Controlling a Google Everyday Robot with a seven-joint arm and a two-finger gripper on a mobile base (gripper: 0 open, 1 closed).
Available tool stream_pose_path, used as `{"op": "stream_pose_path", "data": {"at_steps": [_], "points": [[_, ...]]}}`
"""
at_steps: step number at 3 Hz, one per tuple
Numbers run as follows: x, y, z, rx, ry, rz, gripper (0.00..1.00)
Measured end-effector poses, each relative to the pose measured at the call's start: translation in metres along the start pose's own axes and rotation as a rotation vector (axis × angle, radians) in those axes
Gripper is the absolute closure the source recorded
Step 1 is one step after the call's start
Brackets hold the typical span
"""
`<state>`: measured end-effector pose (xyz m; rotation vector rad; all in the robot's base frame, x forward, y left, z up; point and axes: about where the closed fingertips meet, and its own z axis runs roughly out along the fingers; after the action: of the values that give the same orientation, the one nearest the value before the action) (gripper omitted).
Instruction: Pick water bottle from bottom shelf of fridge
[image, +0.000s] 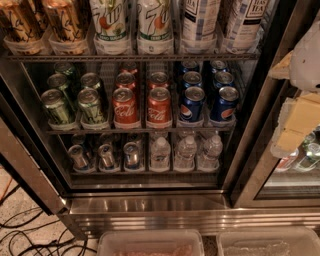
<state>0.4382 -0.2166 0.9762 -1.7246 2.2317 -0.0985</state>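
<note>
The fridge (150, 205) stands open in front of me, with wire racks and a steel sill. On the bottom shelf (145, 173), three small clear water bottles with white caps stand in front at the right: one (160, 154), one (185, 152) and one (210, 151). More bottles stand behind them. Silver-topped cans (106, 156) fill the left lanes. My gripper (296, 125), white with cream-yellow parts, hangs at the right edge of the camera view in front of the glass door. It is to the right of the bottles, slightly above them, and holds nothing that I can see.
The middle rack holds green cans (75, 102), Coke cans (142, 105) and Pepsi cans (207, 100). Tall 7up bottles (132, 25) and tea bottles stand above. The dark-framed door (255, 150) is at the right. Two clear bins (150, 242) sit on the floor, with cables (30, 235) at the left.
</note>
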Motion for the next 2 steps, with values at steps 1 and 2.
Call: {"op": "stream_pose_path", "data": {"at_steps": [1, 2], "points": [[0.0000, 0.0000, 0.0000, 0.000, 0.000, 0.000, 0.00], [-0.0066, 0.0040, 0.0024, 0.002, -0.020, 0.017, 0.00]]}}
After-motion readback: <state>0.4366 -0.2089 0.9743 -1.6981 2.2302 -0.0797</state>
